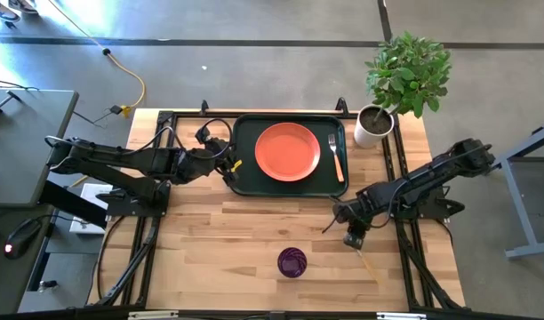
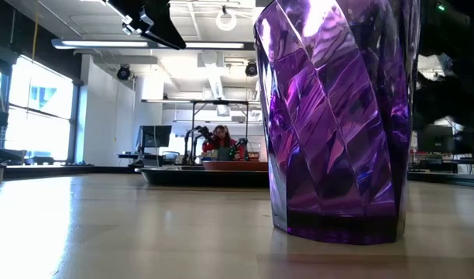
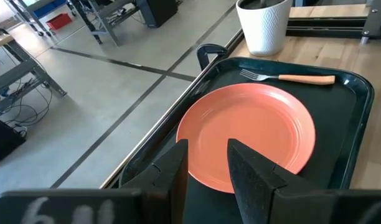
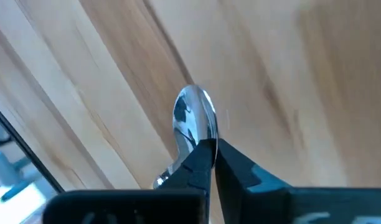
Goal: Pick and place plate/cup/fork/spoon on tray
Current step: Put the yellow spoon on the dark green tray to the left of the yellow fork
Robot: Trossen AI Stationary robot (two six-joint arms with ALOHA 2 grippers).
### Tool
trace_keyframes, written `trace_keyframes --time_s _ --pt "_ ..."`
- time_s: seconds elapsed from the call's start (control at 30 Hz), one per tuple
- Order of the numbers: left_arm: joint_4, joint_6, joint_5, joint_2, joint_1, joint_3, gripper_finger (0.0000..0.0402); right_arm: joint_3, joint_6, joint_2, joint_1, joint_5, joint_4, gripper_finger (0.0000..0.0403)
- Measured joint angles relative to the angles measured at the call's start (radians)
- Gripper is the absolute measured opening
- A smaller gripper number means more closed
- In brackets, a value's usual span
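The right gripper (image 4: 210, 163) pinches the spoon (image 4: 193, 121) by its neck over the desk's right front area, handle toward the front edge, presumably to carry it to the tray (image 1: 244, 182). The left gripper (image 3: 209, 165), fingers narrowly apart, waits at the tray's left edge. The plate (image 1: 288, 151) and fork (image 1: 336, 156) lie on the tray; bare room remains left of the plate. The cup (image 1: 292, 261) stands near the front edge.

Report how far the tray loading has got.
Done: the plate and the fork lie on the tray. In hand: the right gripper is shut on the spoon over the bare table, right of the cup. Left: the cup stands on the table near its front edge. The left gripper waits, open, at the tray's left edge.
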Motion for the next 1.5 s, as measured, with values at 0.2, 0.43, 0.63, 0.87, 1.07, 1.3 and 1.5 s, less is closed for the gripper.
trace_keyframes --time_s 0.2,0.43,0.63,0.87,1.07,1.3,1.5 --pt "0.000 0.000 0.000 0.000 0.000 0.000 0.0104 0.106 -0.114 -0.039 -0.095 0.131 -0.042 0.0002" --pt "0.001 -0.007 0.000 0.000 0.000 0.000 0.0104 0.256 -0.272 -0.046 -0.339 0.433 -0.250 0.0001" --pt "0.001 -0.010 0.000 0.000 0.000 0.000 0.0104 0.389 -0.358 -0.045 -0.601 0.460 -0.260 0.0000" --pt "-0.002 -0.010 0.009 0.000 0.013 0.000 0.0104 0.519 -0.468 -0.003 -0.811 0.549 -0.252 0.0000" --pt "-0.015 -0.016 0.023 0.000 0.017 0.000 0.0104 0.518 -0.509 0.143 -0.845 0.518 -0.237 0.0000" --pt "-0.016 -0.017 0.023 0.000 0.017 0.000 0.0104 0.518 -0.539 0.253 -0.896 0.425 -0.146 0.0000" --pt "-0.015 -0.017 0.023 0.000 0.017 0.000 0.0104 0.518 -0.548 0.308 -0.962 0.477 -0.142 0.0000"
